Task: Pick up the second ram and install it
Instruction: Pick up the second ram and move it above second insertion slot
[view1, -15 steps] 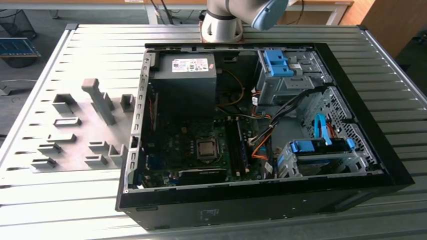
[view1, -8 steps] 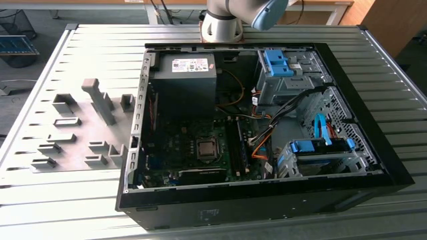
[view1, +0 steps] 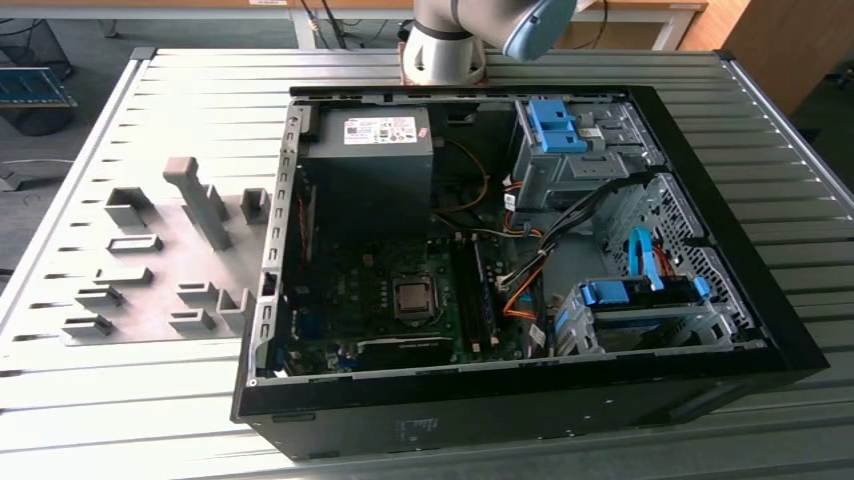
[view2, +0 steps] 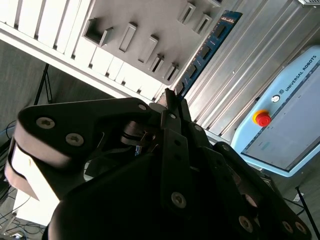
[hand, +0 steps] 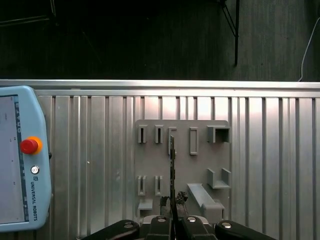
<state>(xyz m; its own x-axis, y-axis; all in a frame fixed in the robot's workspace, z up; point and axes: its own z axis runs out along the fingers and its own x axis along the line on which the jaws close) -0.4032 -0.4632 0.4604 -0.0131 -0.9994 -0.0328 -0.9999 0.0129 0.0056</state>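
The black two-fingered gripper (hand: 172, 212) was pressed together on the second ram (view2: 207, 50), a thin, long blue-green circuit-board stick with a row of black chips, pinching it near its middle. In both wrist views the stick reached out past the fingertips. It appeared to hang clear above the flat grey plastic fixture plate (hand: 182, 170) and its raised holders.

The carry seemed to call for a firm, square pinch. Held only near the middle, the stick could tilt. Slow travel would suit it, with its long edge lined up with the dark memory slots (view1: 474, 290) and clear of the loose cables (view1: 521, 280).

Counted:
- one ram stick, in the pincer
- one fixture plate
- one open black metal computer case (view1: 787, 340)
- two bright-blue plastic drive-bay clips (view1: 554, 125) (view1: 627, 292)
- one pale-blue teach pendant (hand: 30, 170) with one round red button (hand: 29, 145)
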